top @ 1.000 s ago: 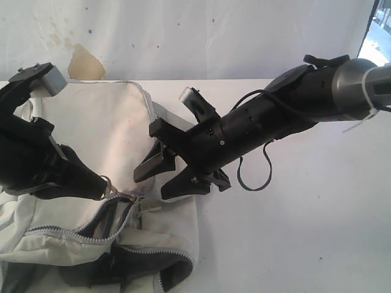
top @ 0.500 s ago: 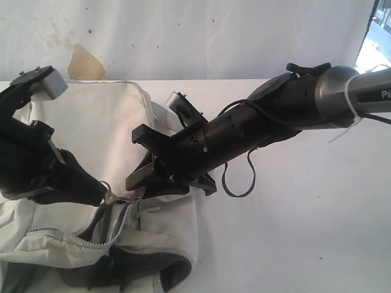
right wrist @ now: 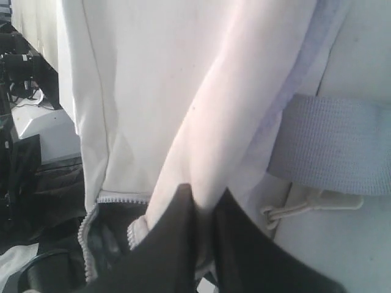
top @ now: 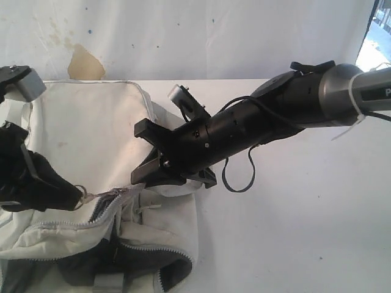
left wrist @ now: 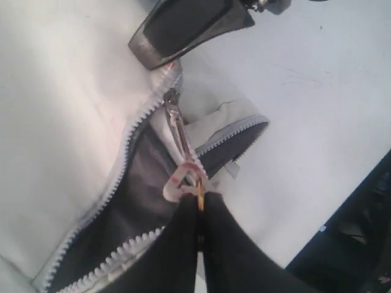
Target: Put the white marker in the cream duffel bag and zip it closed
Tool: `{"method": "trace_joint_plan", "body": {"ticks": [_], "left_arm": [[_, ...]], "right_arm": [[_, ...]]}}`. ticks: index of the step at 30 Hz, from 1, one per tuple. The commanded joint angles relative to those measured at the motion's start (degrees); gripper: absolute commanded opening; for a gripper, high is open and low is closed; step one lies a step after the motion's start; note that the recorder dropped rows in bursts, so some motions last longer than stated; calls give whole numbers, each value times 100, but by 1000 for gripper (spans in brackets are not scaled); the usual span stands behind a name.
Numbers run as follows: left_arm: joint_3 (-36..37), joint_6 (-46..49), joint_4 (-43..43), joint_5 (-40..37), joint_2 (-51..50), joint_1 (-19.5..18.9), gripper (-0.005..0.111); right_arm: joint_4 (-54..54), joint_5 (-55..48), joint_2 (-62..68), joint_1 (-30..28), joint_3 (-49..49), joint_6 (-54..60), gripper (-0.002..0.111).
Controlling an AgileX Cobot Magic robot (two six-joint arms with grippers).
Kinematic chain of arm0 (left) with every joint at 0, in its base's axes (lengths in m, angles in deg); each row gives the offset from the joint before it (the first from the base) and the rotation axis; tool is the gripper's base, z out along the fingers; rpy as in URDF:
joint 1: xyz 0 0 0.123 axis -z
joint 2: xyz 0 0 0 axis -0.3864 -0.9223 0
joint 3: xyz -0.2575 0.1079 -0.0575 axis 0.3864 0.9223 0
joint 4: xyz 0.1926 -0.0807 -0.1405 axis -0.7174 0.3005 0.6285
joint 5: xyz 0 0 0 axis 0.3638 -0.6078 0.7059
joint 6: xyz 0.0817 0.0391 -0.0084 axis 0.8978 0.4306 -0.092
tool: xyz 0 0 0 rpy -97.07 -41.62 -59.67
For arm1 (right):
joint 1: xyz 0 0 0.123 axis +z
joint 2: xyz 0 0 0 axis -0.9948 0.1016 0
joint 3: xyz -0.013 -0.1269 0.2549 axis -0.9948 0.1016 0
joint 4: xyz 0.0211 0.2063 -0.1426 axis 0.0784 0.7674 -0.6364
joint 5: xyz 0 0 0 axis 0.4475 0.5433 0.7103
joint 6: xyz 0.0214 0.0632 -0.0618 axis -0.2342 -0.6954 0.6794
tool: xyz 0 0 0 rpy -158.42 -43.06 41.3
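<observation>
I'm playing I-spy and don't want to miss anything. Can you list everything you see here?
cream duffel bag: one, cream-white, lying on the table, left part of the exterior view, partly unzipped
zipper: two, pale grey teeth, around the bag's dark openings
zipper pull: one, metal, at one zipper's end
strap: one, grey, on the bag's side
white marker: none in view
table: one, white, under everything
wall: one, white, with a brown stain, behind the table
cable: one, black, looping under the right arm
left gripper: one, black, pinching the zipper pull
right gripper: one, black, pinching a fold of the bag
</observation>
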Motion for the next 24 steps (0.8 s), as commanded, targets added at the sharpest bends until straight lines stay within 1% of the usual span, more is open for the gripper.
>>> {"method": "trace_joint_plan", "body": {"ticks": [1,5,6,7,9,11,16,21,23,24], "left_arm": [[-49,-253,-295,-510,292,12,0],[-49,-266,-332,-754,528,12,0],[-49,-336,-483,-778,607,12,0],[-49,-446,-658,-778,659,12,0],[-49,-906,-1477,-666,773,12,0],[-49,-1344,-2021,-618,760,12,0],[-49,-1687,-2156,-608,760,12,0],[-49,-2170,-2365,-845,771,12,0],[-49,-2334,-2670,-835,771,12,0],[-49,-2596,-2976,-811,771,12,0]], "right_arm": [[-105,507,2,-134,1,-14,0],[-118,386,2,-179,1,-14,0],[-131,359,2,-192,1,-14,0],[-131,291,2,-234,1,-14,0],[-155,85,2,-300,1,-14,0],[-223,-91,2,-350,1,-14,0],[-389,-233,-18,-350,1,-14,0],[-389,-333,-18,-419,1,-14,0],[-389,-403,-18,-553,1,-14,0],[-389,-481,-18,-641,1,-14,0]]}}
